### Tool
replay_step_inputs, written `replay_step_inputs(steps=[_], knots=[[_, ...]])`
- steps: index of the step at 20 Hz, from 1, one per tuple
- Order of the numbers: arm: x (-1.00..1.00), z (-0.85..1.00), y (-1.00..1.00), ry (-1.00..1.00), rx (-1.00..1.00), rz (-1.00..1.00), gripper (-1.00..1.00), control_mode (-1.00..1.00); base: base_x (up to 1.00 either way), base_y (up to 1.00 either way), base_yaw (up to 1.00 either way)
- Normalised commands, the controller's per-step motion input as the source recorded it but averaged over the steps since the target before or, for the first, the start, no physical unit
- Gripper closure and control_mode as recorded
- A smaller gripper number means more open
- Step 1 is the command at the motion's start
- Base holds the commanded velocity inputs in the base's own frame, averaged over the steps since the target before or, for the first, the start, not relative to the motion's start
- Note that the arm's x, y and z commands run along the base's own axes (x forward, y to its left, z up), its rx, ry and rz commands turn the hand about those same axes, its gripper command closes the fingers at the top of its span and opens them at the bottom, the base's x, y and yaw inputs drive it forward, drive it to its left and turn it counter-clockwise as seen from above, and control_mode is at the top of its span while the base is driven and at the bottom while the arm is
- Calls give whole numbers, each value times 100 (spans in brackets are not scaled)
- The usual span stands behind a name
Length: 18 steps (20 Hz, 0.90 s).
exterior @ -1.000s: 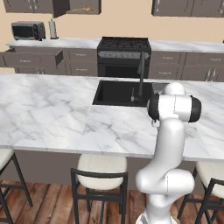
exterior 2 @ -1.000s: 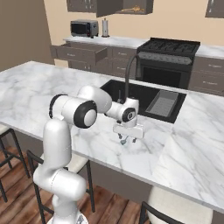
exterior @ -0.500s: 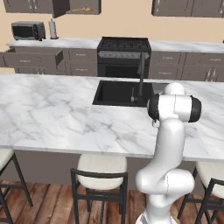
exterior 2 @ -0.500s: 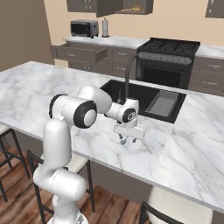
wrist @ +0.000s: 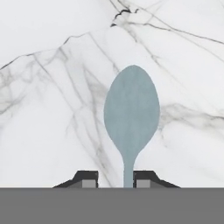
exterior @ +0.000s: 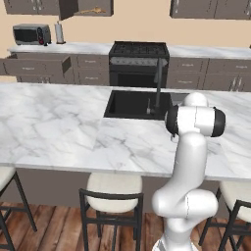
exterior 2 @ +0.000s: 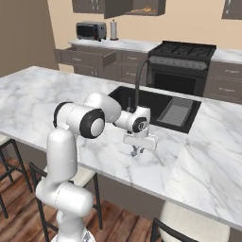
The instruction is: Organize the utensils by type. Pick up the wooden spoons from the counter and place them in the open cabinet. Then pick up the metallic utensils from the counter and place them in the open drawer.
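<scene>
The gripper (wrist: pixel 116 179) stands low over the marble counter (wrist: pixel 48 52), its two fingertips (wrist: pixel 89 178) partly closed around the thin handle of a metal spoon (wrist: pixel 131 113) that lies flat on the stone. The pinch looks best finished squarely across the handle before any lift, so the slim stem does not pivot. In the hand view the spoon's long axis runs straight away from the fingers, bowl pointing ahead.

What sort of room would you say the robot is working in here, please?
A home kitchen, apparently: a black gas stove against the back wall, a sink sunk into the marble counter, and a toaster oven.
</scene>
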Motion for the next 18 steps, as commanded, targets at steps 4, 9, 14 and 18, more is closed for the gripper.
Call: replay_step_inputs(steps=[4,9,14,18], knots=[[4,0,0,0,0,0,100,-100,0,0,0],[1,-10,0,0,0,0,100,-100,0,0,0],[-5,29,0,0,0,1,100,-100,0,0,0],[-45,73,6,-10,0,8,100,-100,0,0,0]])
